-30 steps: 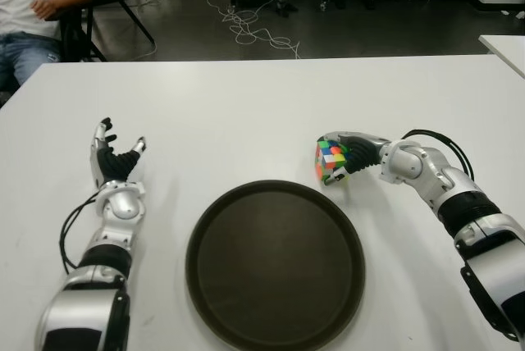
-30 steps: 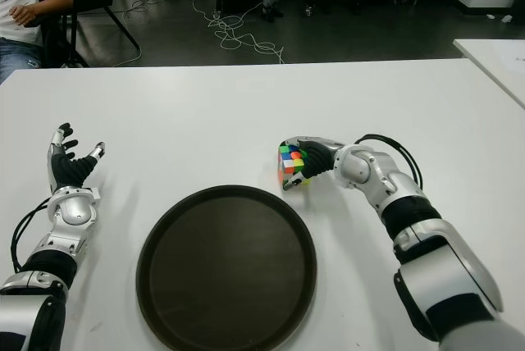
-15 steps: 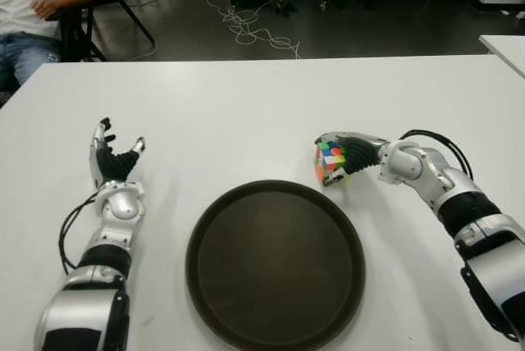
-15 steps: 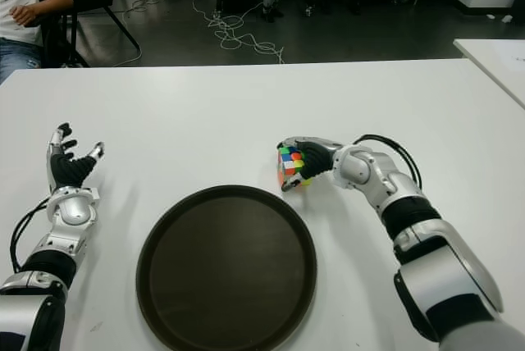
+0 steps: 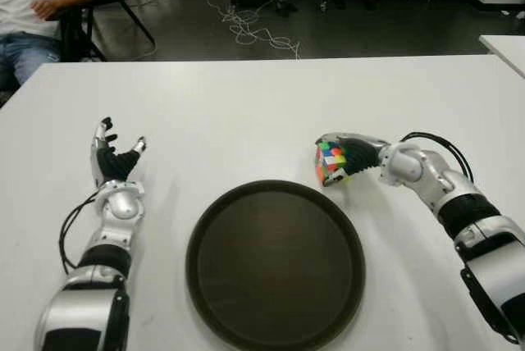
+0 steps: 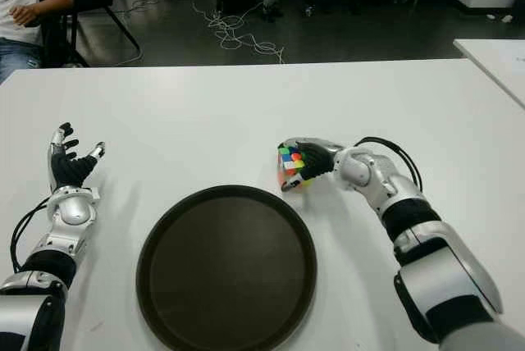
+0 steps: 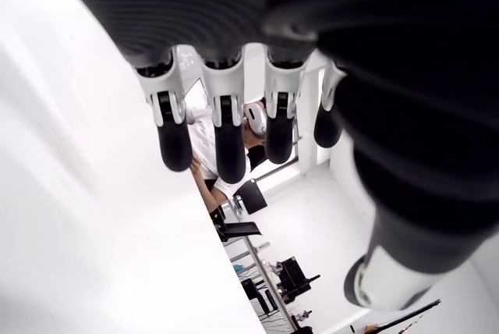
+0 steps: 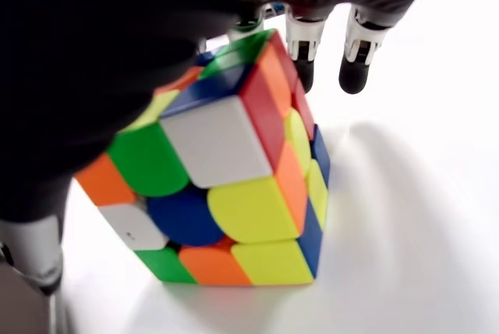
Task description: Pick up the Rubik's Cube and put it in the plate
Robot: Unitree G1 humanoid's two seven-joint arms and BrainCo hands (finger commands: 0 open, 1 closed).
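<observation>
Rubik's Cube (image 5: 330,161) still on white table (image 5: 246,113).

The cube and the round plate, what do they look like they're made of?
Multicoloured Rubik's Cube, held in the right hand: likely glossy plastic, with smooth rounded tiles catching light. Dark brown round plate: probably matte plastic or lacquered wood, with a soft sheen and raised rim.
</observation>
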